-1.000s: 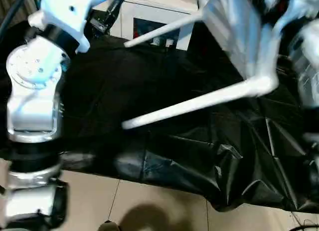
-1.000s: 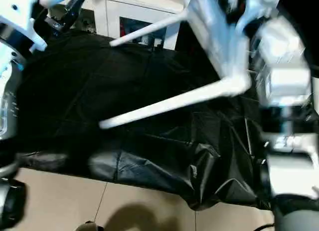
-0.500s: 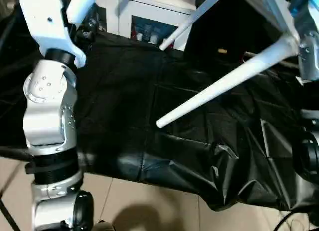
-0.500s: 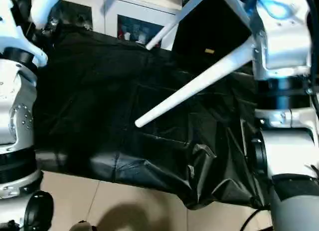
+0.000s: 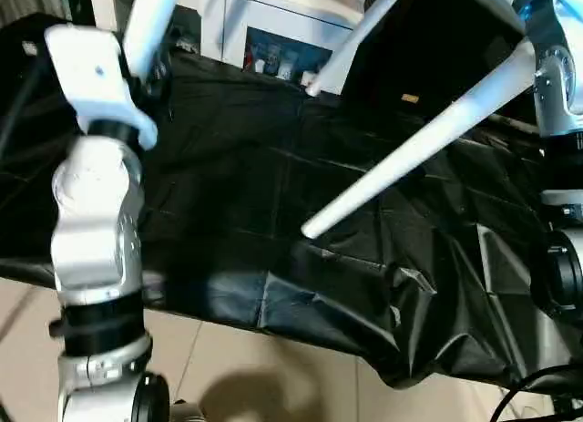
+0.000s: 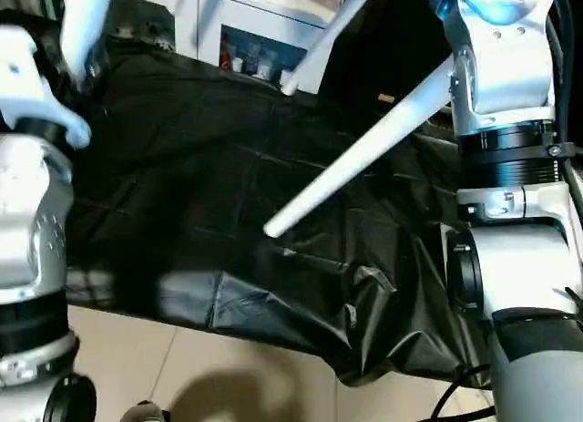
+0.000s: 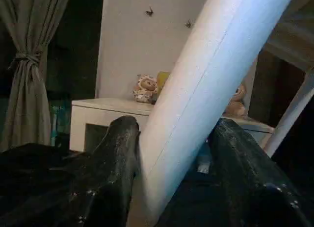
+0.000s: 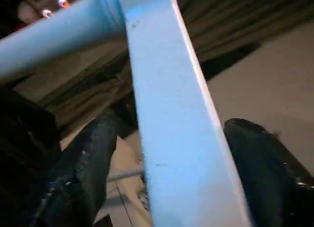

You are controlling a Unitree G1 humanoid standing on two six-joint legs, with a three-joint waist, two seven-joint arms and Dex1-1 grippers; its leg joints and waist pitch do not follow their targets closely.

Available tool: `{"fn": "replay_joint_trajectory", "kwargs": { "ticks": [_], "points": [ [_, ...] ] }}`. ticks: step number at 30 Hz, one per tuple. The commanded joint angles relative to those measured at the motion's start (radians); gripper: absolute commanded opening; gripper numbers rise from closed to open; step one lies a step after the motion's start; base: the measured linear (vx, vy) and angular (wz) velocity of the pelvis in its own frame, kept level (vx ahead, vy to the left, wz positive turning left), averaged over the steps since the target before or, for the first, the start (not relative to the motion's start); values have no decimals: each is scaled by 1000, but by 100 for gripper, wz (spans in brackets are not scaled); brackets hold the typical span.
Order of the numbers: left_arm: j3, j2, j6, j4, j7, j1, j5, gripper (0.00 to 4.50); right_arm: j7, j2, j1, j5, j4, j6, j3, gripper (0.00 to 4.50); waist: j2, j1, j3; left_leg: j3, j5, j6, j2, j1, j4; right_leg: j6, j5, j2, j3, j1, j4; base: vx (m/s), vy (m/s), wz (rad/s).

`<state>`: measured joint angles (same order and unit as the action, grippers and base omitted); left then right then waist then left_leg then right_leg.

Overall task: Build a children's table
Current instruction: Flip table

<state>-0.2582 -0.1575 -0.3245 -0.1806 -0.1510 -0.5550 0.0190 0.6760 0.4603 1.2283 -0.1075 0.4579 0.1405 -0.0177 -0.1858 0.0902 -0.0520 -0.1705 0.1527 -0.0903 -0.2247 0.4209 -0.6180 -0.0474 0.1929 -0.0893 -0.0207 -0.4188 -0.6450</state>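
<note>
Above crinkled black cloth point(image 5: 273, 194), smooth tubular white leg point(image 7: 206, 99) clasped by left pincer point(image 7: 174, 153), right pincer point(image 8: 169, 173) straddling flat rim.

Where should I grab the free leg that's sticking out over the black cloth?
Probably mid-shaft on the leg, jaws across its round section, coming from its upper side. It slants down from the table top, its tip hanging free above the black-draped table; nearer the socket would likely flex less.

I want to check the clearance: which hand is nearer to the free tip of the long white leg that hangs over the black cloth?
Right, I judge. The tip hangs mid-scene; its leg rises toward the right arm, while the left hand straddles another leg far left.
</note>
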Motion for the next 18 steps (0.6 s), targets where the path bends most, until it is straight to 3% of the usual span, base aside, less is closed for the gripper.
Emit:
{"fn": "replay_joint_trajectory", "kwargs": {
  "ticks": [1, 5, 13, 18],
  "points": [
    [76, 15, 44, -16, -13, -12, -10, 218, 60, -13, -24, -2, 14, 19, -53, 406, 27, -9, 67, -9, 268, -51, 1, -36, 67, 99, 165, -13, 5, 24, 70, 0, 0, 0],
    [85, 11, 79, -9, -17, 18, 2, 202, 78, -35, -55, 15, -4, 106, -78, 445, 25, -9, 69, -8, 253, -56, -1, -40, 67, 99, 136, -14, 5, 22, 67, 0, 0, 0],
    [86, 13, 145, 9, -7, 59, 10, 182, 36, -101, -113, 15, -12, 210, -65, 450, 20, -12, 70, -4, 276, -63, -1, -42, 70, 90, 140, -14, 3, 21, 68, 0, 0, 0],
    [83, 10, 193, 35, -2, 86, 18, 172, 15, -150, -152, -18, -44, 304, -46, 450, 16, -11, 71, -6, 223, -59, -3, -37, 67, 99, 74, -16, 0, 26, 60, 0, 0, 0]
  ]
}}
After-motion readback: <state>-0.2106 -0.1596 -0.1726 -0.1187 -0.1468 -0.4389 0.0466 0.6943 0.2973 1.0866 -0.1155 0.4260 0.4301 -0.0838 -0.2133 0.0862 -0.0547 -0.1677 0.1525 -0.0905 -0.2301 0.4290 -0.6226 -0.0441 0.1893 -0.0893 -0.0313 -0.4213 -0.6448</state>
